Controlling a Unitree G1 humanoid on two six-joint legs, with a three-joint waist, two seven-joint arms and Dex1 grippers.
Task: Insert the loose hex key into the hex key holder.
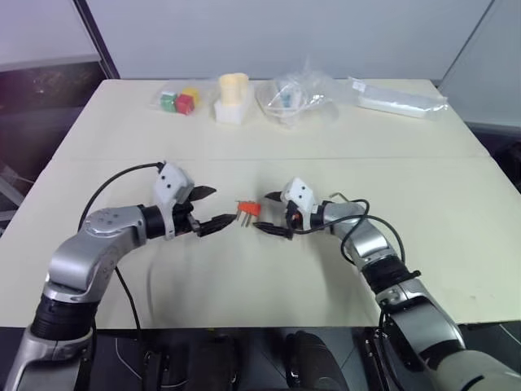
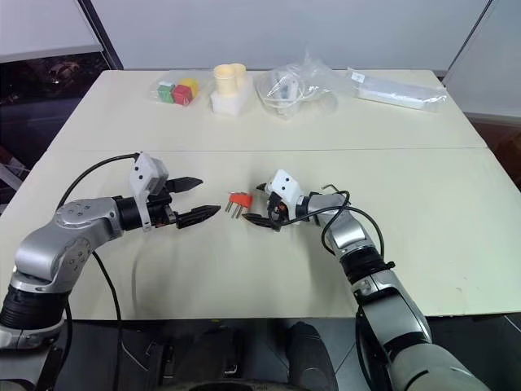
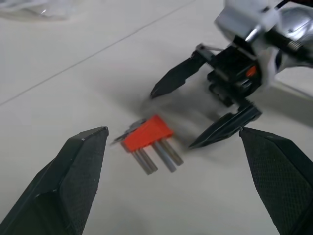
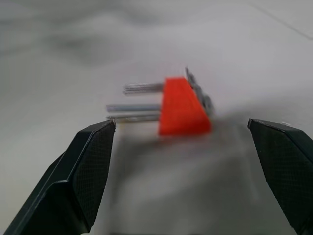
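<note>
The left pincer (image 1: 209, 208) hangs open, empty, above the desk (image 1: 326, 147). Just off its tips, between both pincers, lies the red holder (image 1: 247, 209), keys pointing toward the front edge of the desk; the right pincer (image 1: 269, 213) gapes open and empty. The holder bears no readable writing; the loose key is not made out.

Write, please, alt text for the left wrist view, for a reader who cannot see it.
A small red hex key holder with thin metal keys sticking out lies on a pale table, between the left gripper with open black fingers and the right gripper, also open, which faces it from the far side.
</note>
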